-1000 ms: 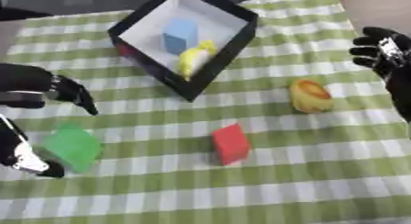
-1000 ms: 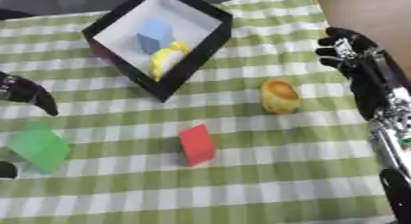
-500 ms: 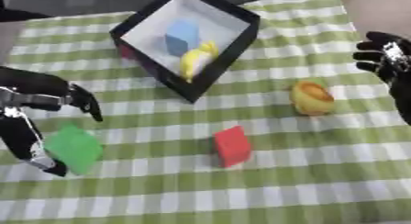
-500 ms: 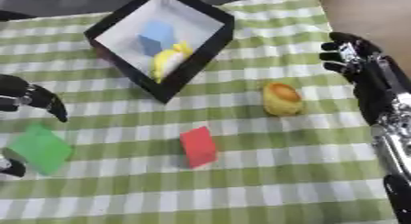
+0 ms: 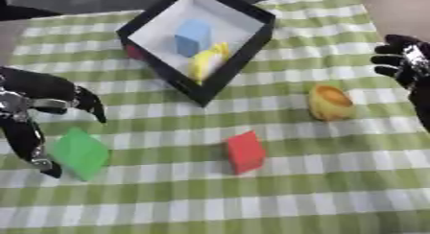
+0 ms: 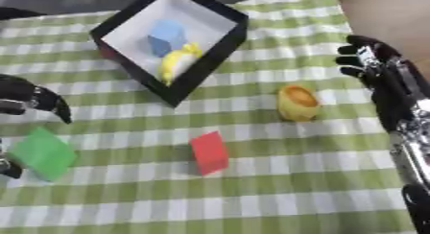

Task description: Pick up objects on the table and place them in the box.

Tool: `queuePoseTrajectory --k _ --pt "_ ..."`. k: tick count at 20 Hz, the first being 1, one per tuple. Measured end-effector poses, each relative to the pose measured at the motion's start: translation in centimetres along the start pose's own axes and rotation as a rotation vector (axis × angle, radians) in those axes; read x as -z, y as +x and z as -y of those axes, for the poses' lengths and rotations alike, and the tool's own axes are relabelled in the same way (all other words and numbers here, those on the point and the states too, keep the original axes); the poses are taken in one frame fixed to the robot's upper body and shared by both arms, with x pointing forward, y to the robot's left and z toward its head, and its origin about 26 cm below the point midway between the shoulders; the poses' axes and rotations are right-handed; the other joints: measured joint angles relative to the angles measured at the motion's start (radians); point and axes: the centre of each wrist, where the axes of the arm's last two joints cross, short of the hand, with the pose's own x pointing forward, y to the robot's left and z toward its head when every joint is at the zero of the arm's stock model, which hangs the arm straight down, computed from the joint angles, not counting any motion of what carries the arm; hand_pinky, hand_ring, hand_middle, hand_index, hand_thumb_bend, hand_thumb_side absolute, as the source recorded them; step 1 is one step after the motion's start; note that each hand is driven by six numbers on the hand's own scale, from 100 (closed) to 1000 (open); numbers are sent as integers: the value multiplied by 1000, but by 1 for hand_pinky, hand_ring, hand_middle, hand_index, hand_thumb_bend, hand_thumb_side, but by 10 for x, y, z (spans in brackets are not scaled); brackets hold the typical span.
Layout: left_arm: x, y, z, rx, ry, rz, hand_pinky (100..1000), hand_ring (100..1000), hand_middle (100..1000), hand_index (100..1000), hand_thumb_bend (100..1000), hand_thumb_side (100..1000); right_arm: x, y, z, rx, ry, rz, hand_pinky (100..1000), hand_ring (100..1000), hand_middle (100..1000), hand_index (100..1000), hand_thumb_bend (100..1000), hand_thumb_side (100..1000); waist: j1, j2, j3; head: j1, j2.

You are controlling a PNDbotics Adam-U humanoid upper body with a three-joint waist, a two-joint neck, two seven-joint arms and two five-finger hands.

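A black box [image 5: 256, 41] with a white inside stands at the back, tilted, holding a blue block [image 5: 193, 36] and a yellow thing [image 5: 208, 63]. A green block [image 5: 81, 153] lies at the near left. My left hand [image 5: 38, 101] hovers over it, open, with its fingers to the block's upper right and its thumb at the block's left edge. A red block [image 5: 245, 151] lies in the middle. An orange-yellow cup-like object [image 5: 328, 102] sits to the right. My right hand [image 6: 374, 60] hangs at the right edge with its fingers mostly open, holding nothing.
A green and white checked cloth [image 5: 252, 199] covers the table. A small red thing [image 5: 133, 52] peeks out at the box's left side. A bare tan surface [image 6: 386, 12] shows at the far right beyond the cloth.
My left hand has come down and inward around the green block. My right hand has stayed still. The view has shifted a little.
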Motion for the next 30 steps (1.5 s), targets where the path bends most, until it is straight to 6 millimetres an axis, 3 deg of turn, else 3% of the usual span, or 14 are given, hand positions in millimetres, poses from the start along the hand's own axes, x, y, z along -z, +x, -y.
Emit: queuePoseTrajectory --k 8,14,16,20,23,30 --pt "11 -12 4 -25 -11 -2 854 848 831 871 664 204 0 -1 -2 7 -1 0 829 775 712 822 100 688 0 3 0 3 0" --pt "21 -16 8 -32 2 33 838 814 763 824 569 120 0 -1 -2 7 -1 -1 830 775 713 822 100 691 0 4 -1 5 0" --pt "23 -17 10 -40 7 49 826 787 718 777 500 100 0 -1 -2 8 -1 -1 830 774 713 822 100 692 0 5 -1 5 0" --pt "25 -17 11 -60 22 79 798 743 645 703 263 100 0 -1 -2 8 -1 -1 830 775 713 823 100 694 0 6 -1 5 0" --pt "23 -12 7 -70 51 100 787 727 617 669 169 100 0 -1 -2 8 -1 -1 830 775 713 823 100 696 0 6 1 5 0" --pt "-2 3 -13 -55 140 111 782 728 621 673 166 100 0 -3 -1 8 -3 -7 830 774 713 823 100 694 0 6 6 2 0"
